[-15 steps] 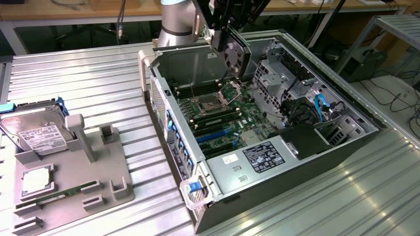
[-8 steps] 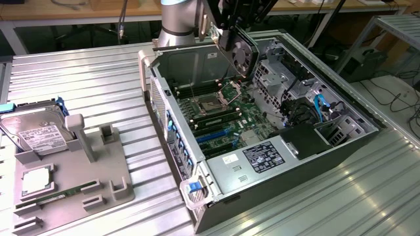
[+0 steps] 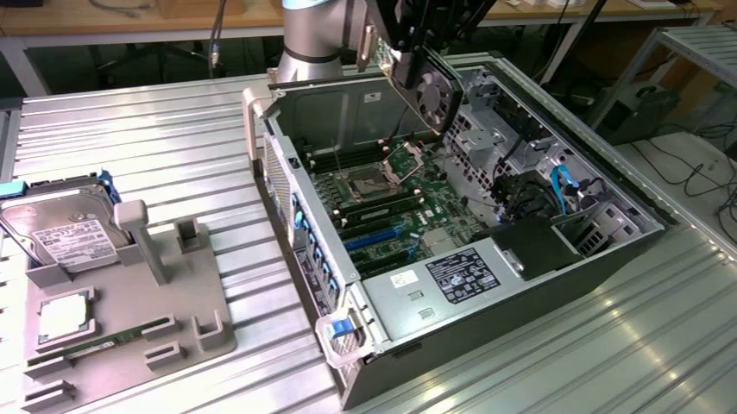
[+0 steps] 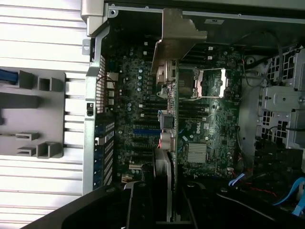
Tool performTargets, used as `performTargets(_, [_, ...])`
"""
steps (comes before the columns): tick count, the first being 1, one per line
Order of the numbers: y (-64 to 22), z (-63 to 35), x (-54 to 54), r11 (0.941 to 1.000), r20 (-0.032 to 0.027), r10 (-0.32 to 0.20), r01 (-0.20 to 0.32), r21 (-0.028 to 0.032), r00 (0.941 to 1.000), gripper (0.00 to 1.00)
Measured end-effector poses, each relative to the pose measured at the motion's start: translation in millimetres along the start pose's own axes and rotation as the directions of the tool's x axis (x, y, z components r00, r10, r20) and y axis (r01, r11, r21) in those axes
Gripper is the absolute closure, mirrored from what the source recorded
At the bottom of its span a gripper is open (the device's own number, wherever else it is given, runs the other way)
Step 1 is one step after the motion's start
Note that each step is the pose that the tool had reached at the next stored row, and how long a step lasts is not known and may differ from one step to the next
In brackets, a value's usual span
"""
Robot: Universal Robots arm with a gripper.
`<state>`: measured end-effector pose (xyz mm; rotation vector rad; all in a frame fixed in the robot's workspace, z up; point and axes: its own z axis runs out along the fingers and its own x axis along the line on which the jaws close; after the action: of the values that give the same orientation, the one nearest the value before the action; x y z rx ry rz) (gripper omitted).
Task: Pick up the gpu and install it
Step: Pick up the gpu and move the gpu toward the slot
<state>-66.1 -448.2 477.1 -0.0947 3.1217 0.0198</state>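
My gripper (image 3: 424, 39) is shut on the gpu (image 3: 422, 86) and holds it in the air over the open computer case (image 3: 599, 259). The card hangs tilted, its black fan shroud turned to the exterior view's right and its silver bracket (image 3: 371, 47) at the end nearer the case's rear wall. In the wrist view the gpu (image 4: 170, 119) is seen edge-on between my black fingers (image 4: 138, 205), with its bracket (image 4: 177, 38) pointing away from the camera. It hovers above the motherboard (image 4: 209, 119), near the blue expansion slots (image 3: 374, 243), clear of the board.
The case lies on its side on a slatted metal table (image 3: 150, 138), with drive cages and blue cables (image 3: 561, 183) at the exterior view's right. A grey fixture tray (image 3: 173, 302) at the left holds a hard drive (image 3: 64, 228), a processor (image 3: 64, 315) and a RAM stick (image 3: 92, 347).
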Motion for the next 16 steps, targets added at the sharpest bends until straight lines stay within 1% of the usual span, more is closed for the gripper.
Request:
performTargets(8, [-0.8,0.8,-13.6,1.0,0.0,0.0,0.0,0.0001,1.0,0.72])
performTargets(16, [-1.9,1.6,-31.4,1.0,0.0,0.0,0.0,0.0001,1.0,0.72])
